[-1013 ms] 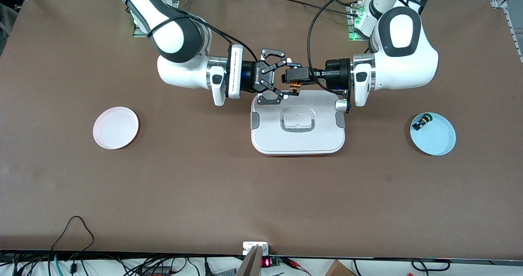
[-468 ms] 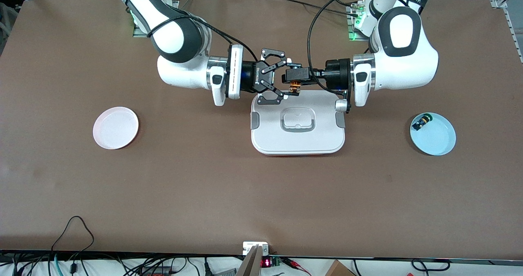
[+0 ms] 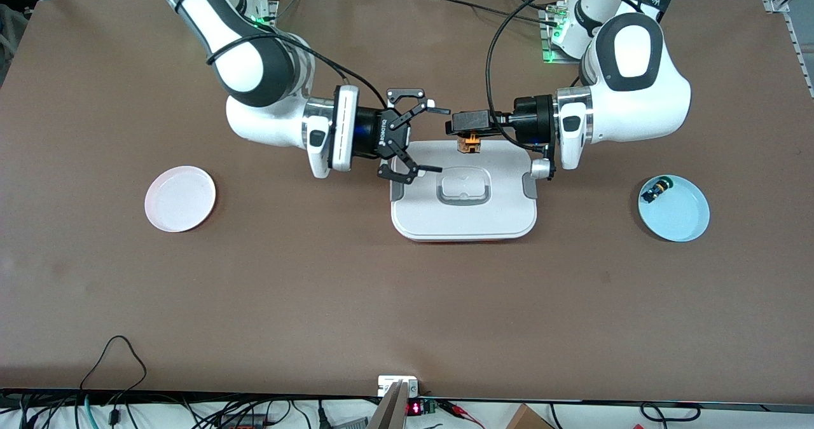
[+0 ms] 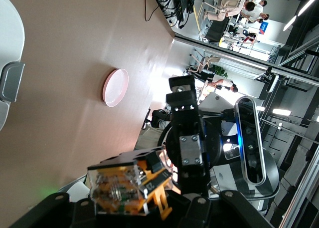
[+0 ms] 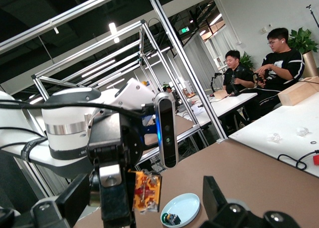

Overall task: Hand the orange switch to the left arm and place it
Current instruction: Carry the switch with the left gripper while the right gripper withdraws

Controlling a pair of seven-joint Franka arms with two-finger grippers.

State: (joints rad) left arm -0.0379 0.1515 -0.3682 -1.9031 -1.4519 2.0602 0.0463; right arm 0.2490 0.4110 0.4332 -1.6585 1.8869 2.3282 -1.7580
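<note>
We are at the handover above the white lidded plastic box (image 3: 463, 190): the left gripper (image 3: 465, 127) has its jaws clamped on the tiny black-and-orange switch (image 3: 470, 142); the right gripper (image 3: 427, 138), jaws apart, has let go of it and is backing away.

Robotics lab: aluminium framing (image 5: 164, 43), desks (image 5: 279, 123), seated workers (image 5: 279, 68).

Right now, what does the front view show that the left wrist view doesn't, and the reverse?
Only the front view shows the whole box, the blue plate holding a small black-and-blue part, and both arms: the right pincer open, the left pincer shut on the orange switch above the box. Only the left wrist view shows the switch's clear casing and people at desks past the table. Both show the switch, the pink plate and the right pincer.
</note>
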